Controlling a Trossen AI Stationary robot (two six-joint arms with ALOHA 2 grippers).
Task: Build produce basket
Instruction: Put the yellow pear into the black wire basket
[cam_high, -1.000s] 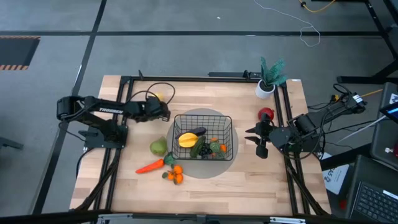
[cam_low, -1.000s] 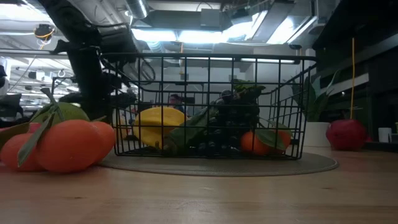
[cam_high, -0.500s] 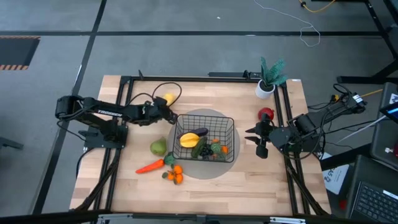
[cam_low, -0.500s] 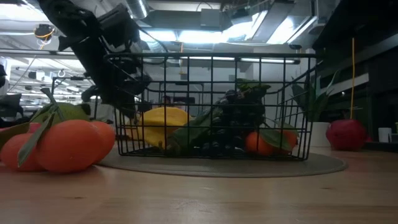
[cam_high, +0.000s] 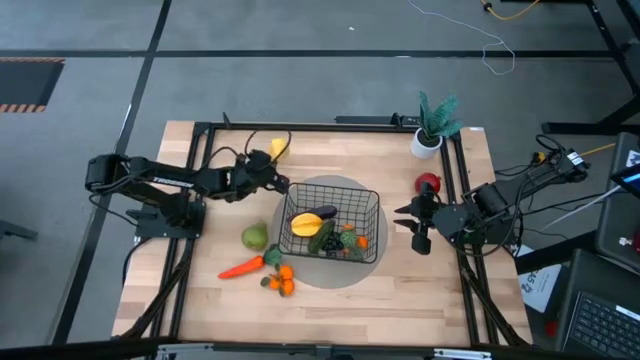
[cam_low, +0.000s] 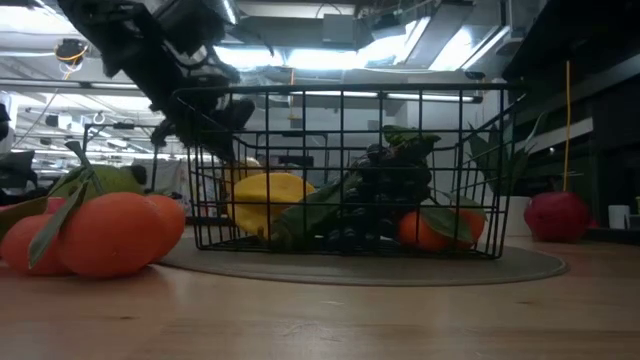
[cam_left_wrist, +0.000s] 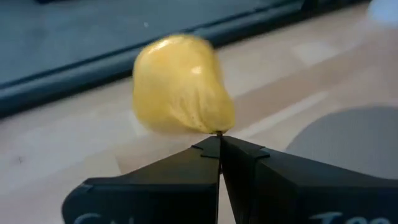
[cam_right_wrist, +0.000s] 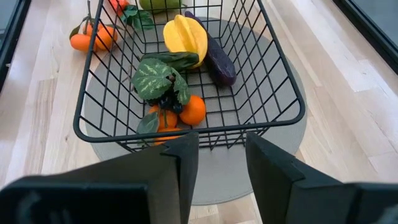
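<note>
One table (cam_high: 400, 285), one grey mat (cam_high: 322, 277), one basket (cam_high: 372, 218) sitting on the mat at frame centre in the high view. Two arms.

Left gripper (cam_high: 277, 184): at the basket's upper-left corner, fingers pressed fully together, the stem of a yellow pear between them. In the left wrist view the closed tips hold the yellow pear (cam_left_wrist: 181, 84) by its stem, off the table.

Right gripper (cam_high: 412, 226): just right of the basket, fingers parted, holding nothing.

Inside the basket: one yellow fruit (cam_right_wrist: 185, 36), one eggplant (cam_right_wrist: 216, 58), one bunch of grapes (cam_right_wrist: 163, 81) with leaves, three small oranges (cam_right_wrist: 192, 109).

Outside the basket, lower left of it: one green pear (cam_high: 255, 236), one carrot (cam_high: 245, 266), one cluster of oranges (cam_high: 280, 280). One apple (cam_high: 428, 185) to the right, one potted plant (cam_high: 434, 123) at upper right.

Change: over the last second the left gripper moved right from a spot clear of the basket to its corner. The basket shifted slightly right and turned on the mat. The right arm is unchanged.
</note>
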